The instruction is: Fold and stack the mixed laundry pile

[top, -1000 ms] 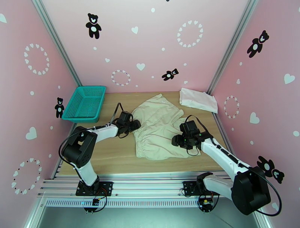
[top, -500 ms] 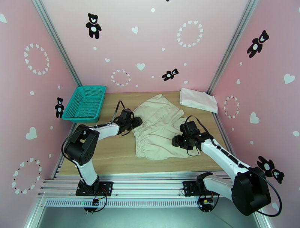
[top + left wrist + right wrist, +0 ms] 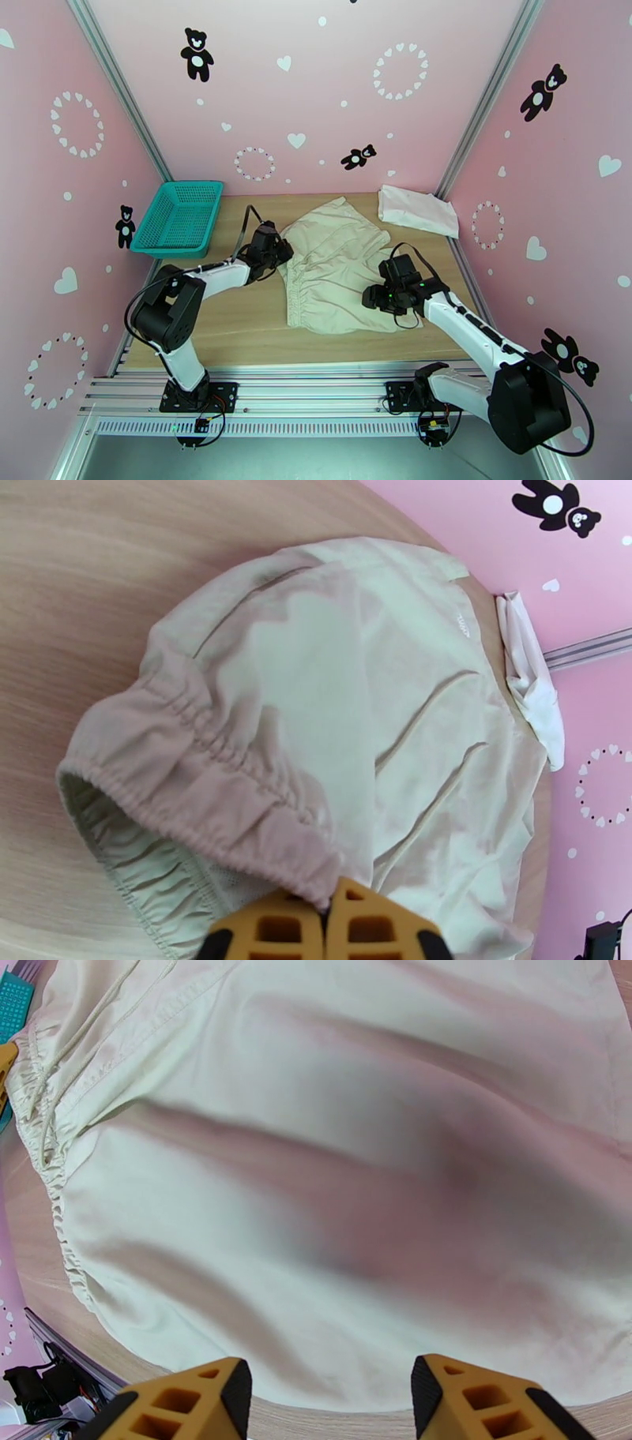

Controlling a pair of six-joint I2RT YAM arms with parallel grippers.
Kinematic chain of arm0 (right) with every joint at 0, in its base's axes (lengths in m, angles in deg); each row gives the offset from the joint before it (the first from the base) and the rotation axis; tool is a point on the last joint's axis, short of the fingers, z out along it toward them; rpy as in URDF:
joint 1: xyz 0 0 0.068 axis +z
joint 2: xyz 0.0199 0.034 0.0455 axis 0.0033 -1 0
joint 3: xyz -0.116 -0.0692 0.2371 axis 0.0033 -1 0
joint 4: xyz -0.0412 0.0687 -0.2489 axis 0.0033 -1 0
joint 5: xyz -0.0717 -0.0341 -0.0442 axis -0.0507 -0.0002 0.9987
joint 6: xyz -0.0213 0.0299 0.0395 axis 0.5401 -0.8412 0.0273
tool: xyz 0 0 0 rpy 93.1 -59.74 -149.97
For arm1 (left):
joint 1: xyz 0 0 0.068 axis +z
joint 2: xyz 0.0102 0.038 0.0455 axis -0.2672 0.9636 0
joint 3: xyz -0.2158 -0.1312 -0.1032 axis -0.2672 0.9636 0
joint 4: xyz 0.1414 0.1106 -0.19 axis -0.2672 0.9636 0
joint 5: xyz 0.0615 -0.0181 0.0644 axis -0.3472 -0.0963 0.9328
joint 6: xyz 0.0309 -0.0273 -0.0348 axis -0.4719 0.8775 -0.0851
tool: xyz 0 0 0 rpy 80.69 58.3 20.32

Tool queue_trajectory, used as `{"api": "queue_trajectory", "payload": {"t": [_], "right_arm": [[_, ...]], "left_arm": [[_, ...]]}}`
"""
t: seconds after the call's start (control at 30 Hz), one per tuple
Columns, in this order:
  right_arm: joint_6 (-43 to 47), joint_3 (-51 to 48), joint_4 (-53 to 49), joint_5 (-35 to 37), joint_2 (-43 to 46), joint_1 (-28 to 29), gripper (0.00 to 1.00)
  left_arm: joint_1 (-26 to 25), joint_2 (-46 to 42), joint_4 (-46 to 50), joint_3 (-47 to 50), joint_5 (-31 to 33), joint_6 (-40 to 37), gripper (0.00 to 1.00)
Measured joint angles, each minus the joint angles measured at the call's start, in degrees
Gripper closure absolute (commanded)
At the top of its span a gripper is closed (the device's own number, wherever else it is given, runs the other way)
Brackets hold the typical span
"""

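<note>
My left gripper [image 3: 276, 251] is in about the same place as a second ago, leaving the cream-beige cloth garment [image 3: 336, 272] about as wide as it was. My right gripper [image 3: 371, 298] has stayed put.

The left wrist view shows my left fingers pressed together [image 3: 328, 906], clenched on the ruffled elastic waistband [image 3: 197, 740]. The band lifts open just ahead of them, showing a paler lining. Past it the soft cloth [image 3: 355, 701] spreads flat, crossed by fine seams.

In the right wrist view my right gripper [image 3: 328, 1390] stands released, its yellow fingers well apart, just short of the smooth near hem [image 3: 340, 1157].

From above, the folded white T-shirt [image 3: 416, 211] lies beyond my right gripper in the far corner of the pale wooden table [image 3: 229, 316]. The teal plastic mesh basket [image 3: 178, 217] sits to the left of my left gripper.
</note>
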Motion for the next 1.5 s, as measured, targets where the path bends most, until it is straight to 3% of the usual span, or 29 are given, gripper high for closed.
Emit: {"api": "queue_trajectory", "payload": {"t": [0.23,0.3,0.37,0.4,0.53,0.67,0.83,0.97,1.2,1.3,1.37,1.47,1.5], "right_arm": [[3.15,6.67,-2.05,3.52,-1.95,-0.42,0.4],[4.24,8.59,-2.25,4.37,-2.34,-1.07,0.4],[5.22,10.01,-2.36,4.79,-2.89,-2.25,0.4],[5.64,10.4,-2.47,4.9,-3.1,-2.91,0.4],[6.84,10.64,-3.8,4.96,-3.34,-5.95,0.39],[7.37,9.77,-6.03,4.44,-1.68,-9.29,0.37],[6.16,4.61,-10.34,3.85,5.88,-12.15,0.34],[2.78,0.07,-12.87,2.73,7.69,-13.27,0.31],[-2.49,-7.74,-7.19,-0.17,3.13,-15.41,0.29],[-4.26,-10.8,-3.21,-0.79,0.9,-15.43,0.34],[-5.27,-11.54,-0.7,-1.46,0.24,-15.45,0.44],[-6.25,-11.52,4.59,-1.84,-1.68,-15.45,0.61],[-6.38,-11.34,5.68,-1.81,-2.6,-15.45,0.67]], "left_arm": [[1.49,-1.53,4.04,-4.35,0.76,-1.66,0.99],[2.56,-1.42,5.7,-5.44,0.76,-1.7,0.81],[3.58,-0.66,7.3,-6.8,0.74,-1.9,0.55],[3.93,-0.17,7.85,-7.28,0.72,-2.1,0.49],[4.61,0.35,11.63,-7.74,0.74,-2.58,0.27],[4.55,-2.62,16.55,-4.9,0.98,-4.37,0.16],[3.65,-15.89,24.55,5.53,1.44,-5.31,0.17],[-0.63,-23.74,27.52,14.43,0.46,-4.11,0.16],[-4.37,-25.64,27.1,25.99,-2.49,-0.11,0.16],[-5.22,-25.29,23.08,26.88,-3.96,1.81,0.24],[-5.42,-24.22,20.92,27.08,-4.13,2.99,0.31],[-5.62,-21.16,16.31,26.64,-5.25,4.63,0.5],[-5.68,-20.09,14.62,26.43,-5.68,5.16,0.61]]}}
